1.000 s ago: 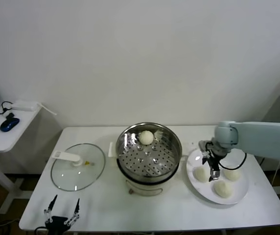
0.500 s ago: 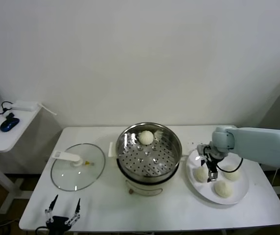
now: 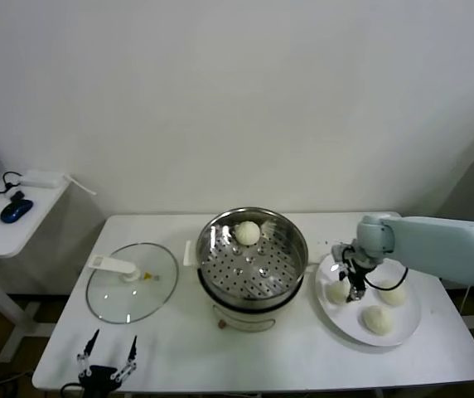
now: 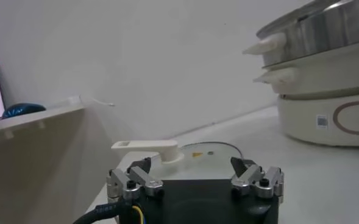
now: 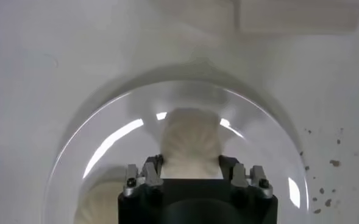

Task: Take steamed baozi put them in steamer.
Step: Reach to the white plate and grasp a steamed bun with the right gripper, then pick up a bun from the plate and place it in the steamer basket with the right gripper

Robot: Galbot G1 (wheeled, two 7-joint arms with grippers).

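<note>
The steel steamer (image 3: 297,249) stands mid-table with one steamed baozi (image 3: 247,233) on its perforated floor. Three more baozi lie on the white plate (image 3: 408,326). My right gripper (image 3: 354,292) is down on the plate's left part, shut on the left baozi (image 3: 336,292). In the right wrist view that baozi (image 5: 190,141) is squeezed between the two fingers (image 5: 152,171), still resting on the plate (image 5: 106,141). My left gripper (image 3: 104,363) waits open at the table's front left, nothing between its fingers (image 4: 138,175).
A glass lid (image 3: 132,283) with a white handle lies flat to the left of the steamer. The other two baozi (image 3: 393,295) (image 3: 376,319) sit right of the gripper. A side desk with a mouse (image 3: 15,211) is far left.
The right gripper shifted slightly left over the plate, came down and went from open to shut on the left baozi. The left arm has not moved.
</note>
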